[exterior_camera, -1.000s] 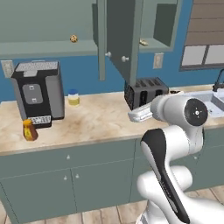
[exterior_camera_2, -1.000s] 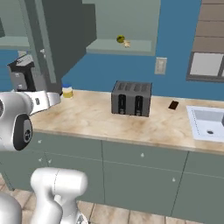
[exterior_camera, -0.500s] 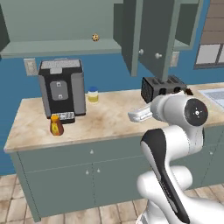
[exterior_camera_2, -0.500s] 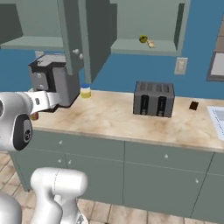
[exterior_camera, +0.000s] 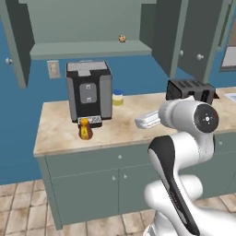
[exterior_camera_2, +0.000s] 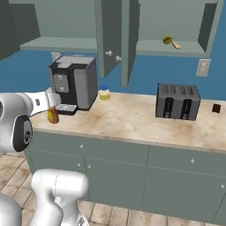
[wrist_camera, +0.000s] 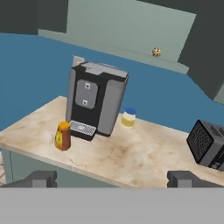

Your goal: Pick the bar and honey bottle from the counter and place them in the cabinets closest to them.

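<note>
Our base has rolled left along the counter (exterior_camera: 60, 136), and the honey bottle (exterior_camera: 85, 131), at frame edge a second ago, now sits left of centre in the left base view, which we judge readies its pickup. Our gripper (wrist_camera: 112, 178) hangs wide open and empty. The bottle stands just in front of the coffee machine (exterior_camera: 88, 91), crowding any grasp; a blue-topped container (exterior_camera: 118, 97) and toaster (exterior_camera_2: 177, 101) stand clear. The open cabinets (exterior_camera: 83, 27) wait above. We can make out the bar.

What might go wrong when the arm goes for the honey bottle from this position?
The honey bottle stands right beside the coffee machine, just in front of its drip tray, so an open finger may strike the machine. The bottle is also near the counter front edge; a push might tip it off.
</note>
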